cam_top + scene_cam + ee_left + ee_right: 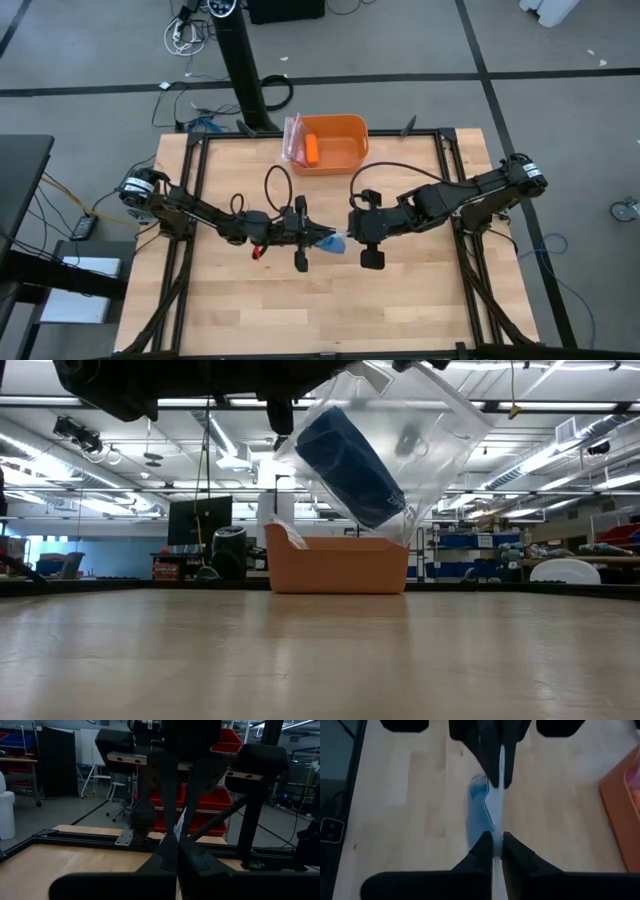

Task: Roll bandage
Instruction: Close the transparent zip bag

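A compact blue bandage roll (350, 465) sits inside a clear plastic bag (430, 430) that hangs above the middle of the table. It also shows blue in the high view (328, 243) and the right wrist view (479, 795). My left gripper (308, 240) and my right gripper (350, 240) face each other. Each is shut on the same edge of the bag. My left gripper pinches the bag's thin top edge (178, 829) between its two fingers, coming level from the table's left. The bag is lifted clear of the table. My right gripper pinches the opposite end of the same edge (496, 827) between its two fingers, slanting steeply down from the table's right. The bag hangs tilted below the fingers, with the roll inside.
An orange bin (345, 128) stands at the table's far edge, also seen in the low view (335, 565). It holds a small orange cylinder (313, 150) and a crinkly bag (292, 140). Bare wooden tabletop (330, 310) lies below and in front of the grippers.
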Controlling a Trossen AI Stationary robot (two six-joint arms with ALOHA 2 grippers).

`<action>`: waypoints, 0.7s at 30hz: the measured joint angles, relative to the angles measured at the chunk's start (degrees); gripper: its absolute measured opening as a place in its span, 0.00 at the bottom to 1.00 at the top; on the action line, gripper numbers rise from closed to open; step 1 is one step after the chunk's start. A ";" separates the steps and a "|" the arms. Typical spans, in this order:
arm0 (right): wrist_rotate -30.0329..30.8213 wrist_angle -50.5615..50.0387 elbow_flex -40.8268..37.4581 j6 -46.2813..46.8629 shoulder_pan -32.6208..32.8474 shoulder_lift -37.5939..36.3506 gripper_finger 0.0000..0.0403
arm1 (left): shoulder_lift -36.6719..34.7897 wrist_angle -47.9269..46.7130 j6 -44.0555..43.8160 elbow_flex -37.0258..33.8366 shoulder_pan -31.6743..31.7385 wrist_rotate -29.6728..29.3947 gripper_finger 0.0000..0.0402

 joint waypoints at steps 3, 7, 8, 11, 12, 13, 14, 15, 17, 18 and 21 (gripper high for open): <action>-0.88 -1.22 0.00 0.48 0.00 0.00 0.05 | 0.00 0.00 -0.02 0.00 0.00 -0.03 0.00; -1.44 -4.22 -0.03 1.33 0.02 0.00 0.05 | 0.00 0.00 -0.02 0.00 0.00 -0.23 0.00; -1.48 -4.77 -0.04 1.62 0.04 0.00 0.05 | 0.00 0.02 -0.02 0.00 0.00 -0.24 0.00; -1.76 -6.38 -0.07 2.87 0.04 -0.13 0.05 | 0.00 0.14 -0.02 0.00 0.00 -0.28 0.00; -1.97 -7.00 -0.07 2.96 0.04 -0.18 0.05 | 0.00 0.17 -0.02 0.00 0.00 -0.27 0.00; -2.17 -7.52 -0.07 3.08 0.05 -0.20 0.05 | 0.00 0.20 -0.02 0.00 0.00 -0.26 0.00; -2.24 -7.97 -0.11 3.30 0.07 -0.20 0.05 | 0.00 0.20 -0.02 0.00 0.00 -0.28 0.00; -2.29 -8.43 -0.11 3.56 0.09 -0.20 0.05 | 0.00 0.20 -0.04 0.00 0.00 -0.28 0.00; -2.30 -9.58 -0.11 4.24 0.09 -0.20 0.05 | 0.00 0.20 -0.02 0.00 0.00 -0.28 0.00; -2.30 -10.31 -0.11 4.60 0.09 -0.20 0.05 | 0.00 0.20 -0.02 0.00 0.00 -0.30 0.00; -2.58 -12.16 -0.15 5.51 0.09 -0.20 0.05 | 0.00 0.25 -0.04 0.00 0.00 -0.42 0.00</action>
